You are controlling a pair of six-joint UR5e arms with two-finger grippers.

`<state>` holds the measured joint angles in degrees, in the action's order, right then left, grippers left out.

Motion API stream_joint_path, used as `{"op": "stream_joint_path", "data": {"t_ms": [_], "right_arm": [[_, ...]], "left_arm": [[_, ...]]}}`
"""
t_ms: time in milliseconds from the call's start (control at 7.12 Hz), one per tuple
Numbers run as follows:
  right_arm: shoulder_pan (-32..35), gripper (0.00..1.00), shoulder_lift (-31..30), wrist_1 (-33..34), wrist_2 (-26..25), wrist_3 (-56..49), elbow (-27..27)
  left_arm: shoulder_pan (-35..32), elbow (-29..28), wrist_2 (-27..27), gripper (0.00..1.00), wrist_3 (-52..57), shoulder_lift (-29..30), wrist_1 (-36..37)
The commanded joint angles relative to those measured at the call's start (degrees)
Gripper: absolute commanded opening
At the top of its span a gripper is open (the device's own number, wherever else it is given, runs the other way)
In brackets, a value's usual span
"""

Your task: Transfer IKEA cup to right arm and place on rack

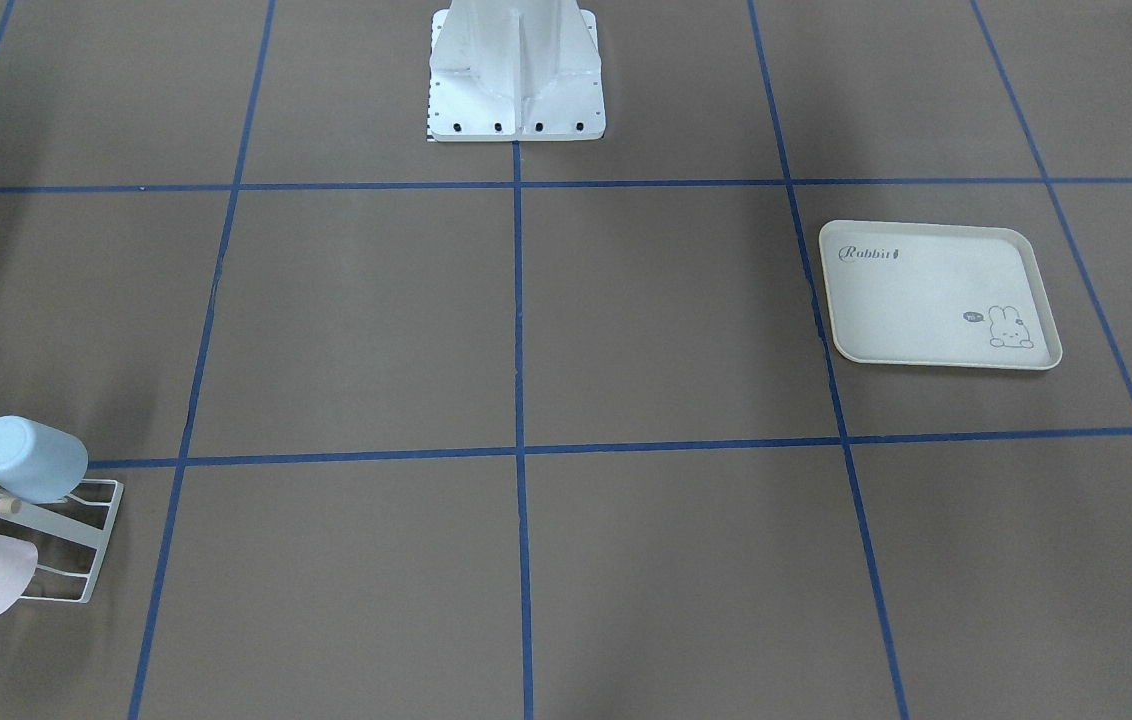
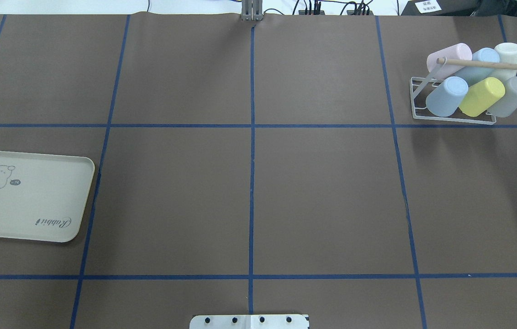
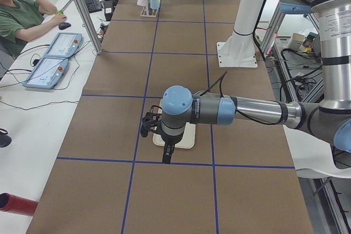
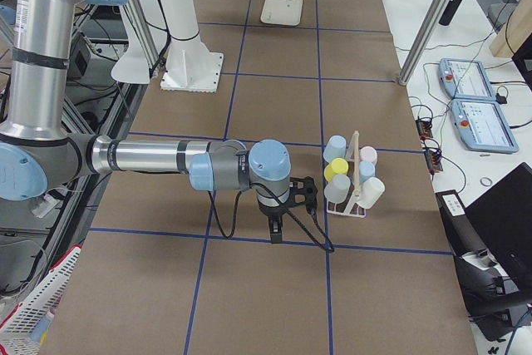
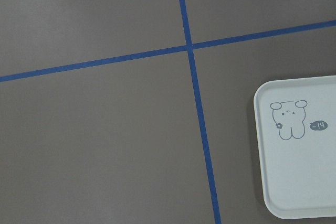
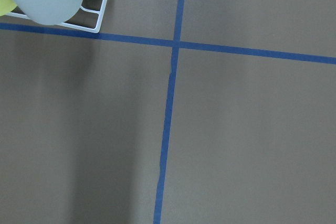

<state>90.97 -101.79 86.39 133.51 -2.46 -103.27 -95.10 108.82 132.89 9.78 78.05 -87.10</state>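
Observation:
Several pastel IKEA cups lie tipped on the white wire rack (image 2: 450, 119) at the table's far right, under its wooden dowel (image 2: 491, 64). Among them are a light blue cup (image 2: 446, 96), a yellow one (image 2: 482, 97) and a grey one (image 2: 512, 96). The rack (image 1: 96, 520) shows at the front view's left edge. My left gripper (image 3: 166, 157) hangs beyond the tray's outer side, showing only in the left side view. My right gripper (image 4: 277, 230) hangs just beside the rack (image 4: 353, 197), showing only in the right side view. Whether either is open or shut, I cannot tell. Neither holds a cup.
A cream tray with a rabbit drawing (image 2: 30, 196) lies bare at the table's left. The robot's white base (image 1: 516, 90) stands at the middle of its edge. A seated person (image 3: 22, 15) and two pendants (image 3: 55, 58) are beside the table.

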Motion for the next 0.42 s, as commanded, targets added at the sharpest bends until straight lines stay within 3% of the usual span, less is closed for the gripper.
{"op": "stream_joint_path", "data": {"t_ms": [0, 281], "right_arm": [[0.0, 1.0, -0.1, 0.0, 0.0, 0.0, 0.0], [0.0, 1.0, -0.1, 0.0, 0.7, 0.0, 0.1]], "left_arm": [[0.0, 0.0, 0.0, 1.0, -0.1, 0.0, 0.0], [0.0, 0.3, 0.1, 1.0, 0.0, 0.0, 0.0]]}}
